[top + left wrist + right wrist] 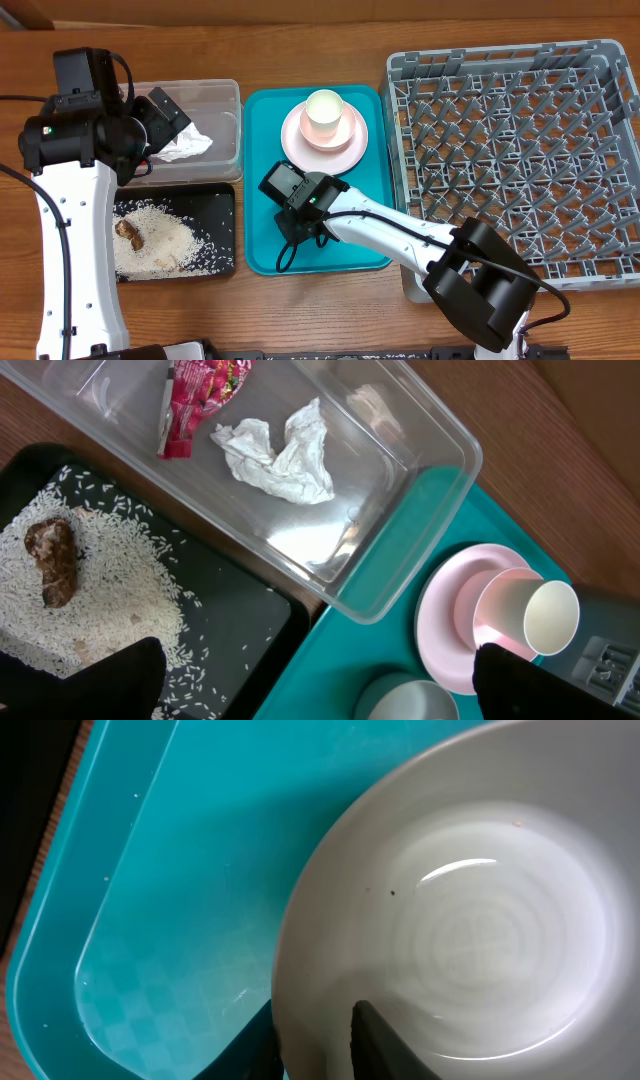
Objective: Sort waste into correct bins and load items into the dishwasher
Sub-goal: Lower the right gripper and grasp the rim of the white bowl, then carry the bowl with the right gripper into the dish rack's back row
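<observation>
one wrapper, one napkin, one food lump, one plate, one cup, one bowl, maybe two.

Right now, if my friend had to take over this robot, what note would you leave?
The left gripper is open, holds nothing and hangs above the clear tub.
The right gripper has a finger on either side of the grey-white bowl rim, on the teal tray. I can't tell if the grip is firm.
Done: the red wrapper and napkin are in the clear tub. The rice and brown lump are in the black tray.
Left to do: the plate, with the cup on it, is on the teal tray. The dish rack holds no dishes. Load the bowl, cup and plate.
</observation>
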Motion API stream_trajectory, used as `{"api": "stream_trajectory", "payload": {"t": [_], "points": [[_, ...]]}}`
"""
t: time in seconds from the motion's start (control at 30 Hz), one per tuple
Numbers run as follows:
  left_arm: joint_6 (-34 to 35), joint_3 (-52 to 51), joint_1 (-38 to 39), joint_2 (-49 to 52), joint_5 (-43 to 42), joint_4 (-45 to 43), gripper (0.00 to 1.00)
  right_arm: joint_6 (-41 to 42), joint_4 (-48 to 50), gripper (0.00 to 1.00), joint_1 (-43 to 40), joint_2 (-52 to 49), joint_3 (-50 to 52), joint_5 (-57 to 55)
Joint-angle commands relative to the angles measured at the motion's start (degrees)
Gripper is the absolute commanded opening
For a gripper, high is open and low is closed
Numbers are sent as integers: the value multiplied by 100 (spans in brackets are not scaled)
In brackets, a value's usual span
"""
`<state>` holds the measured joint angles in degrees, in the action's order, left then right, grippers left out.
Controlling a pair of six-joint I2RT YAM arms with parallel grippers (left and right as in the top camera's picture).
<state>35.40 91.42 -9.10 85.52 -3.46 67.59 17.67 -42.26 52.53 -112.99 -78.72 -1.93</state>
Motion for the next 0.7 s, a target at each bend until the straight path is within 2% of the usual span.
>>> {"api": "stream_trajectory", "payload": {"t": [0.0,0.07,0.1,0.5,0.67], "points": [[-109,13,-15,44,-46,-11,100,-13,15,17,-22,151,-155,-52],[-109,13,-15,44,-46,-13,100,-13,22,11,-22,151,-164,-52],[-109,13,-15,44,-46,-11,100,-13,37,4,-22,153,-170,-52],[-111,13,-15,44,-46,-11,100,-15,-201,4,-149,774,-968,-98],[-111,13,-15,44,-46,-11,100,-146,-428,4,-713,1370,-1316,240]]}}
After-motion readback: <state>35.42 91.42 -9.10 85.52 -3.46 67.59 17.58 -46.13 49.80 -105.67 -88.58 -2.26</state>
